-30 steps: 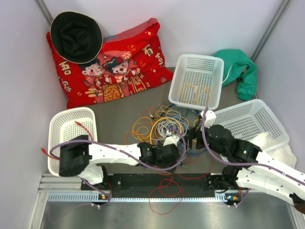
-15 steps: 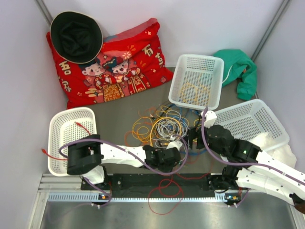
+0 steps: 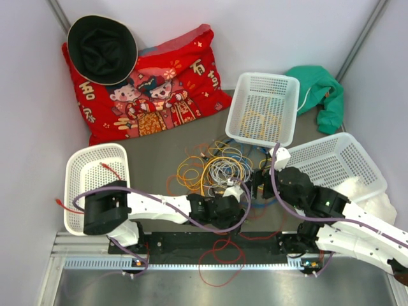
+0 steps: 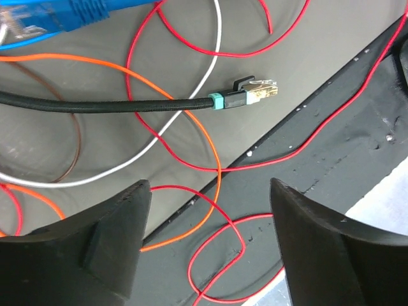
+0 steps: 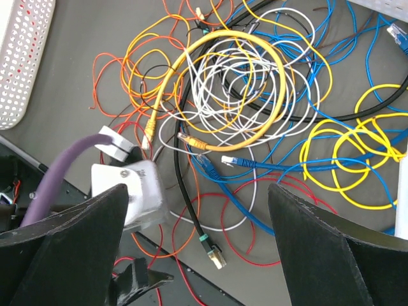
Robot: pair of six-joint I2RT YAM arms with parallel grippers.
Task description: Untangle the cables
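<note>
While both arms' jaws are gaping empty over the cables (image 5: 236, 83), we are judging a pick pending: left closing round a red wire.

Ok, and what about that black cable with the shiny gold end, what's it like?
The black cable is thicker than the thin wires around it and looks braided. It ends in a plug with a teal band, a black clip and a gold-looking tip. It lies flat on the grey table, plug end free beside the dark rail. A red wire, an orange wire and a white wire cross it. The rest runs into the tangle.
</note>
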